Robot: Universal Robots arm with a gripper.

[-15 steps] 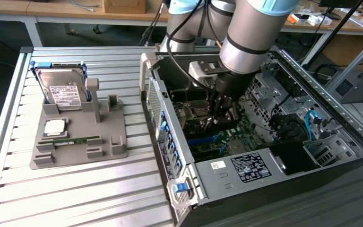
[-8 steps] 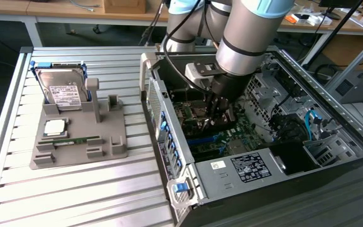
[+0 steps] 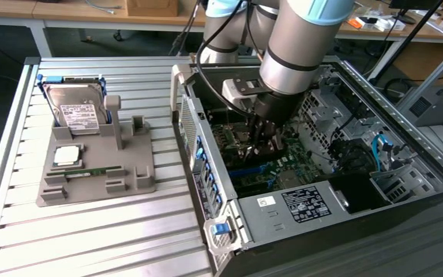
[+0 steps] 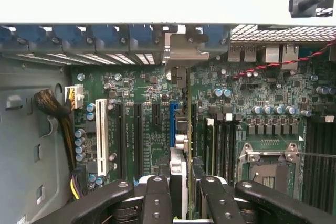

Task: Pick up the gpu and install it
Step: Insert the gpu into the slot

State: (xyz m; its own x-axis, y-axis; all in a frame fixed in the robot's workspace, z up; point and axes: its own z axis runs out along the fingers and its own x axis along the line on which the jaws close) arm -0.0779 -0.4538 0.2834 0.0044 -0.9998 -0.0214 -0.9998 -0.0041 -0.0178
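The gpu (image 4: 185, 145) is held edge-on between the fingers (image 4: 157, 203) of the hand (image 4: 181, 203), which is partly closed on it, about two thirds of the way through its travel. The card stands upright directly below the hand, inside the open case (image 3: 299, 202), over the slots (image 4: 137, 140) of the motherboard (image 4: 262, 103); whether its edge is already seated cannot be told.

The card is judged light and stiff but fragile: a thin board with exposed parts, likely to crack or bend if squeezed on its faces or pushed in at a tilt. It is best gripped by the upper edge of the board, near its middle, across board and cooler together, as appears to be done here.

In the wrist view the card's metal bracket (image 4: 184, 51) is seen lined up with the rear openings beyond the fingers, beside the blue slot (image 4: 172, 124), and the empty CPU socket (image 4: 268, 166) is shown off to one side. In the exterior view the arm (image 3: 299, 52) reaching down into the case is shown, and the grey tray (image 3: 90, 167) on the bench (image 3: 90, 231), well apart from the hand, with a hard drive (image 3: 79, 109) standing in it.
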